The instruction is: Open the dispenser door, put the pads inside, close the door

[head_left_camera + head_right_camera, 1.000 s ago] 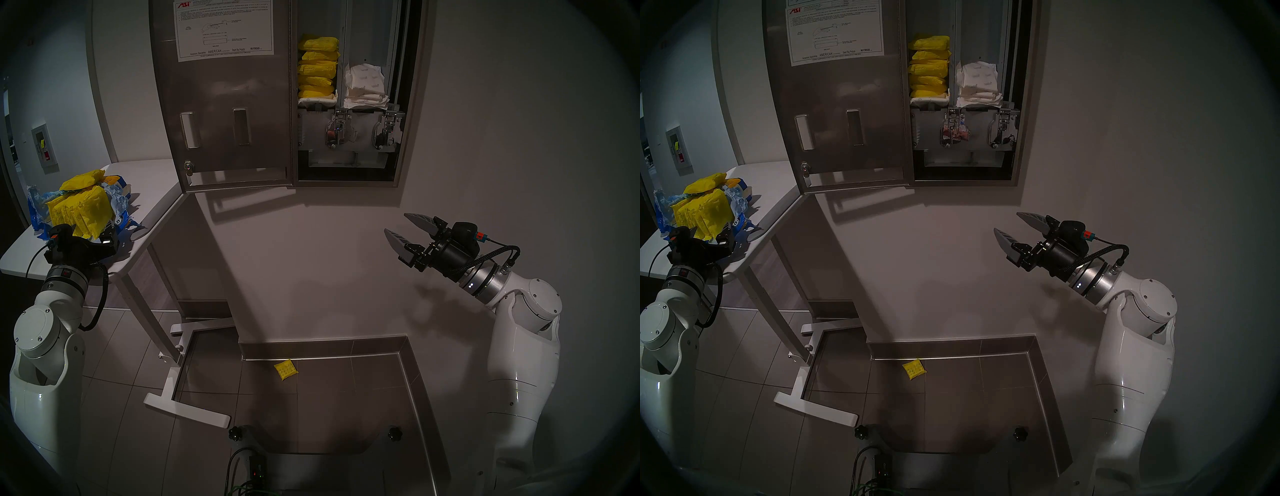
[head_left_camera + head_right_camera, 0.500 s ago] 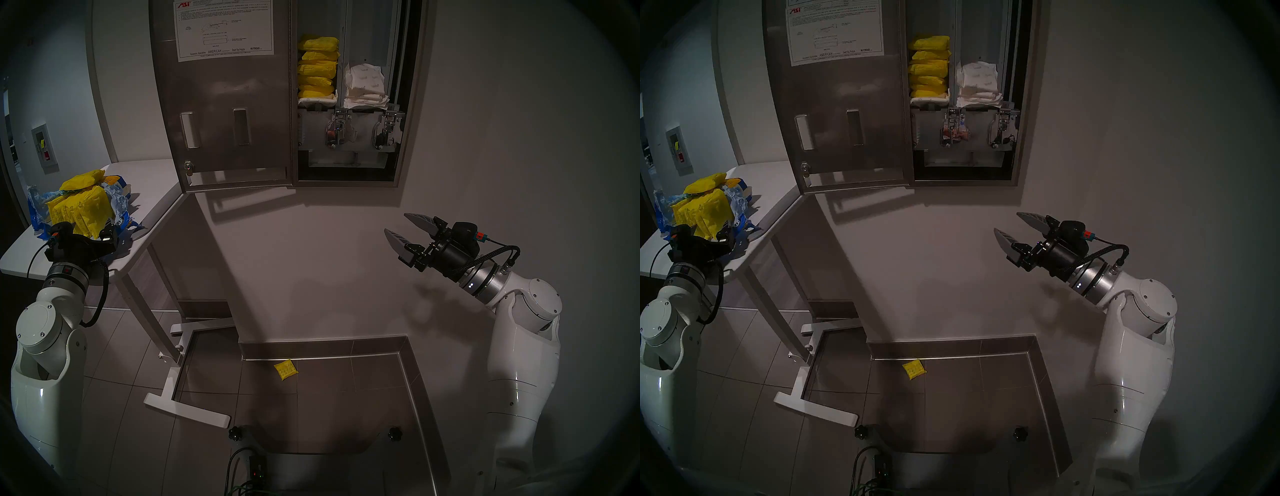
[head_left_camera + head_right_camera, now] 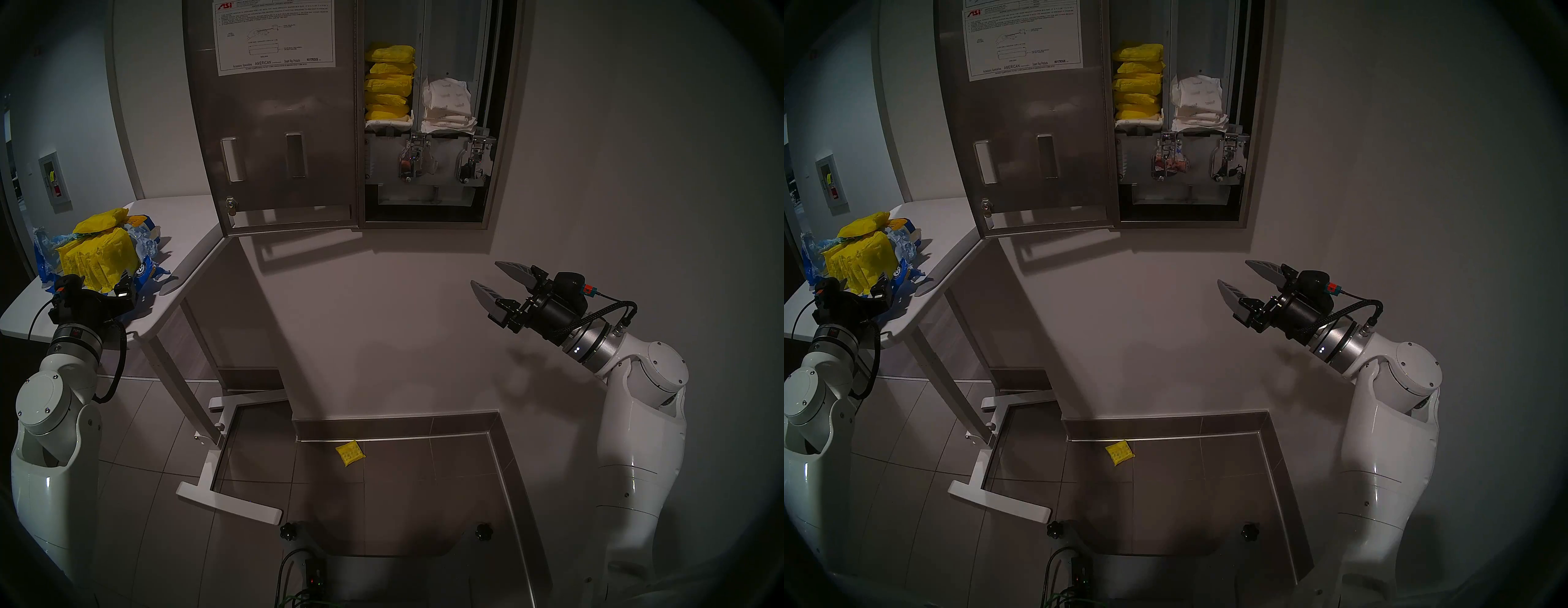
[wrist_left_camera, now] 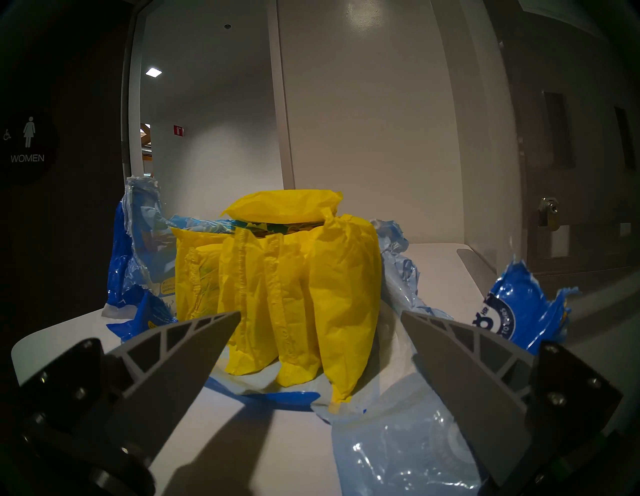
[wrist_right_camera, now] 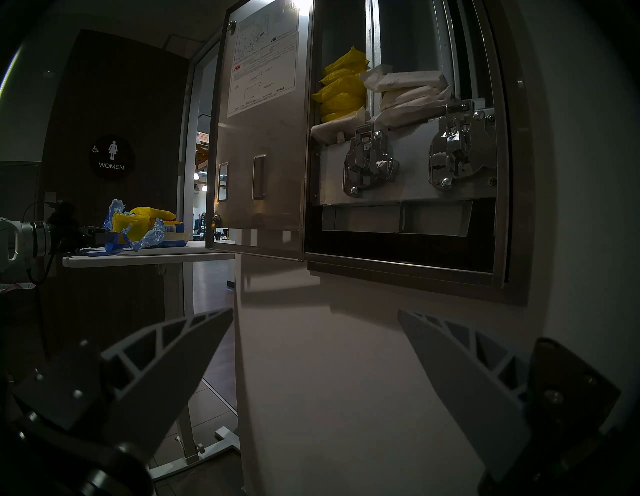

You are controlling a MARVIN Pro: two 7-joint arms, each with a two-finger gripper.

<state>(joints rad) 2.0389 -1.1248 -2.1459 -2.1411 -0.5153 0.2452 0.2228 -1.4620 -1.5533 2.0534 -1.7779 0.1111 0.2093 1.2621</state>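
At the left fingers [image 4: 194, 346]: spread as wide as they go, nothing between them, level and low over the surface [image 3: 186, 229]. Dead ahead at 12 o'clock, near but apart: the pads [image 4: 311, 284], yellow packets standing on edge in a tight row with one more lying across the top. Around them, from 9 o'clock round to 3 o'clock, the torn blue bag [image 4: 519, 311].

At the right fingers [image 5: 180, 350]: equally wide, equally empty, hanging in mid-air before the bare wall.

Up at 11 o'clock from there, in the head view: the dispenser door [image 3: 275, 140], swung fully open to the left, instruction sheet showing. Inside, at 3 o'clock of the door, a stack of yellow packets [image 3: 388, 85] in the left column, and white-wrapped pads [image 3: 447, 106] in the right one.

Far below, at 6 o'clock of the cabinet: one stray yellow packet [image 3: 350, 454] on the floor.

Over the past second, next to no change: no real travel on either side, no closing.

Probably mid-refill, then, lined up for another pick. Still to come: closing on a packet, more loading, shutting the door.
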